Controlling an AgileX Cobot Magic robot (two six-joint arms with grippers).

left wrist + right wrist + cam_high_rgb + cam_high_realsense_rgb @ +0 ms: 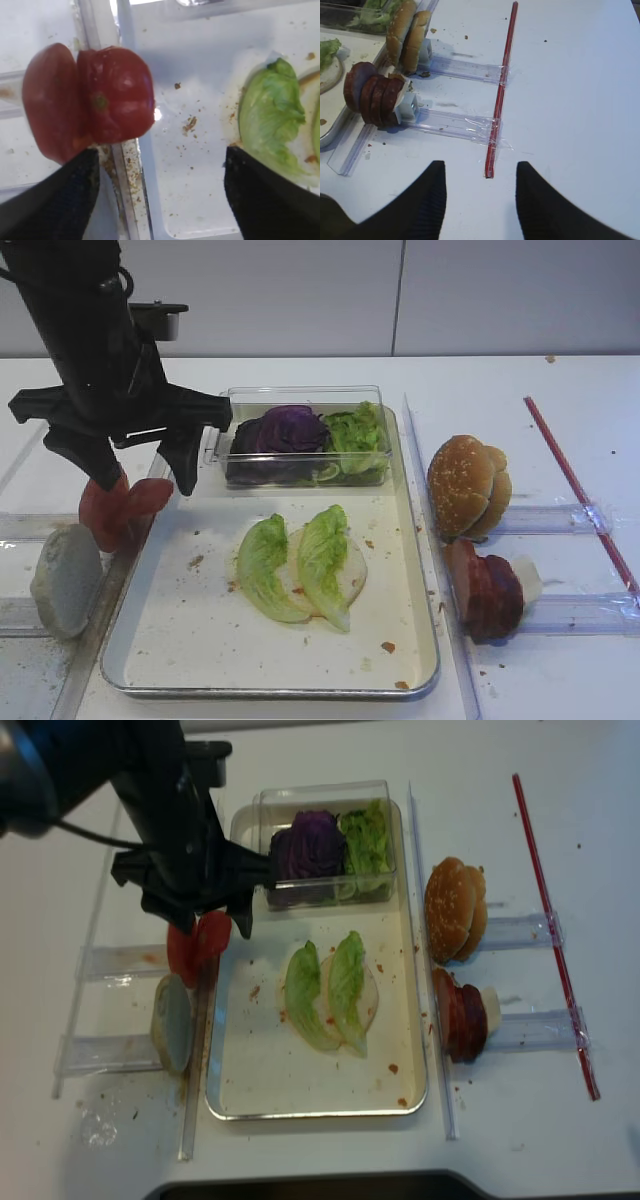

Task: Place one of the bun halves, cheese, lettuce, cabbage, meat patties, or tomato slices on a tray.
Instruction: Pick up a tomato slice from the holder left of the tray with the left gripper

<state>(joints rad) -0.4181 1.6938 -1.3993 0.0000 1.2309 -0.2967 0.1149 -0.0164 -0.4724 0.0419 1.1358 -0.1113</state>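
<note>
The left gripper [140, 475] hung at the left of the main overhead view with its two black fingers [60, 200] spread wide and the tomato slices just below them. In the left wrist view those fingers filled the two lower corners, and the tomato slices [90, 100] stood on edge just above the left one, at the upper left of the frame, over the tray's rim; I could not tell whether the finger touched them. To the right in that view lay a lettuce [272, 117] leaf on the crumb-speckled floor.

The right gripper [480, 200] showed only in the right wrist view, at the bottom of the frame, its fingers wide apart and empty above the white table [580, 100]. A red strip [501, 90] ran up the centre of that frame.

In the main overhead view the tray [160, 640] took up the centre, with two lettuce leaves lying on a pale round slice [352, 570] near its middle. At the tray's top edge stood a clear box [300, 395] holding the cabbage [285, 430] and more green leaves. To the right of the tray, the bun halves [468, 485] stood above the meat patties [485, 595]. At lower left lay a grey-white disc [65, 580].
</note>
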